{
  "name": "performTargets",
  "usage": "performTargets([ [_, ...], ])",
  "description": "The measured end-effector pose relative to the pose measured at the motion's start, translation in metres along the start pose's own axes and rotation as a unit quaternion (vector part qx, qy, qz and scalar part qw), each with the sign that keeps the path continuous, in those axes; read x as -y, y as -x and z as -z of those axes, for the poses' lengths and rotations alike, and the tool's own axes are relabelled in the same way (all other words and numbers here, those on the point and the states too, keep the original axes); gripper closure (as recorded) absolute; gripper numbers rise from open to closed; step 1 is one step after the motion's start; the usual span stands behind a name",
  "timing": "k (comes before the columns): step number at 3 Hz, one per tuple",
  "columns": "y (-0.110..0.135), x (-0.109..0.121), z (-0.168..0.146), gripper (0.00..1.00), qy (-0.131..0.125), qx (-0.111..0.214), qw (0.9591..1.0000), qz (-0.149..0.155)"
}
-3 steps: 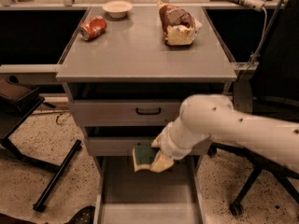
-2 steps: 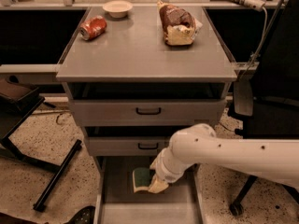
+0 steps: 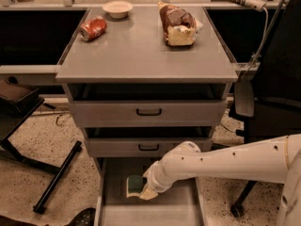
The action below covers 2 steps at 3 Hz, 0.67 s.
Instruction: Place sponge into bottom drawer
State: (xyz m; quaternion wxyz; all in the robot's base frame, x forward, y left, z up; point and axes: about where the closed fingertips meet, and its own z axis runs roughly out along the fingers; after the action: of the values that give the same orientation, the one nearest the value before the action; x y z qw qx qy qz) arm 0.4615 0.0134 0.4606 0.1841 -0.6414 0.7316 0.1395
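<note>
The sponge, dark green on top with a pale yellow edge, sits low inside the open bottom drawer, a flat grey tray pulled out under the cabinet. My gripper reaches in from the right at the end of the white arm and is shut on the sponge's right side, holding it at or just above the drawer floor. The two upper drawers with black handles are closed.
On the cabinet top lie a red soda can, a white bowl and a brown-and-cream bag. A black office chair stands to the right. A black stand leg crosses the floor at left.
My arm has lowered and reached deeper, carrying the sponge from in front of the middle drawer down into the bottom drawer.
</note>
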Motion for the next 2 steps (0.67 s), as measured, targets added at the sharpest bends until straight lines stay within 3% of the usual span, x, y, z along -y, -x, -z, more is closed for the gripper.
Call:
performTargets([
  [1,0.0,0.0,-0.001,1.0,0.0,0.0,1.0,0.0],
  [2,-0.021,-0.013,-0.034,1.0,0.007,0.007,0.9998,-0.016],
])
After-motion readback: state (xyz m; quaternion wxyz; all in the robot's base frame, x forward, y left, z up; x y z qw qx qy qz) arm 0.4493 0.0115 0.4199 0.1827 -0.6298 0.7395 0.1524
